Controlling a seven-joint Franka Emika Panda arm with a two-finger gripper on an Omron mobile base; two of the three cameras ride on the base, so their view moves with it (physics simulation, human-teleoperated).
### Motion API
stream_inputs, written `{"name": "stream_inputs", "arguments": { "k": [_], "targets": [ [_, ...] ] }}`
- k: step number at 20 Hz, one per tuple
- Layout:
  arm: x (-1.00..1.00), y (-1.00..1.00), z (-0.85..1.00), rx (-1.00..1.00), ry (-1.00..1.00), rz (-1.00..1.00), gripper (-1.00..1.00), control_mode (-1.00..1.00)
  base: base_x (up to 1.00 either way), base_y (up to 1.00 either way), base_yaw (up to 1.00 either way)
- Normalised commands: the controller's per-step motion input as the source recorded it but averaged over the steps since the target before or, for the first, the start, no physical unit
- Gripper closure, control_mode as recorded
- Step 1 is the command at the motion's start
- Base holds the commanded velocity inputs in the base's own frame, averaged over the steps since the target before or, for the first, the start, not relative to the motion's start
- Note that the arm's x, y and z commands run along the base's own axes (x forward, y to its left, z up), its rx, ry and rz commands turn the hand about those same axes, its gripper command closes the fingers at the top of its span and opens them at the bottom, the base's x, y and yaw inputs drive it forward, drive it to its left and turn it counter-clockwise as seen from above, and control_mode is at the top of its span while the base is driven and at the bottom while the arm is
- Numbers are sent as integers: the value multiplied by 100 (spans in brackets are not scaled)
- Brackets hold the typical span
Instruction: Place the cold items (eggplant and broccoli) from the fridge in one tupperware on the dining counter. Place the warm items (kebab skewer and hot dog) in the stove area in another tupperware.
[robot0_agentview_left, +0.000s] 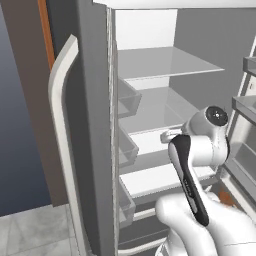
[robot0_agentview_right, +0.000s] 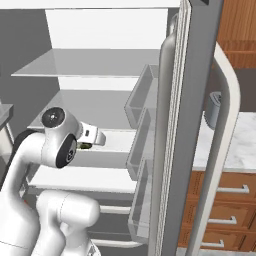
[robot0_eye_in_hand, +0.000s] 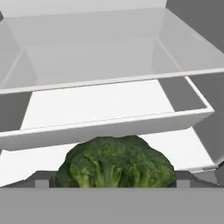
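Broccoli (robot0_eye_in_hand: 116, 162) sits between the gripper (robot0_eye_in_hand: 113, 186) fingertips, seemingly held by them at the fridge shelf (robot0_eye_in_hand: 105, 105).

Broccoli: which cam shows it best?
Hand view: the broccoli sits large and close at the bottom, held between the gripper tips. Right base view gives a small green speck by the hand; in the left base view the arm covers that spot.

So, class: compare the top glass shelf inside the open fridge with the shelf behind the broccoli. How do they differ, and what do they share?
The top shelf carries nothing visible; the gripper, not the lower shelf, holds the broccoli. The top shelf sits well above the arm; the lower shelf lies level with the gripper, whose finger tips grip the broccoli. Both are flat, pale and level inside the same fridge.
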Motion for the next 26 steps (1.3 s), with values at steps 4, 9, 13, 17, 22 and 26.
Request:
{"name": "stream_inputs", "arguments": {
  "k": [4, 9, 13, 17, 22, 26],
  "targets": [
    [-100, 13, -67, -2, -10, 0, 100, -100, 0, 0, 0],
    [-23, 5, -2, -1, -10, -1, 100, -100, 0, 0, 0],
    [0, 1, 0, 0, -1, -1, 100, -100, 0, 0, 0],
    [-4, 21, -1, -4, 0, -2, 100, -100, 0, 0, 0],
    [0, 0, 0, 0, 0, 0, 100, 100, -60, 16, -16],
    [0, 0, 0, 0, 0, 0, 100, 100, -72, 0, -25]
  ]
}}
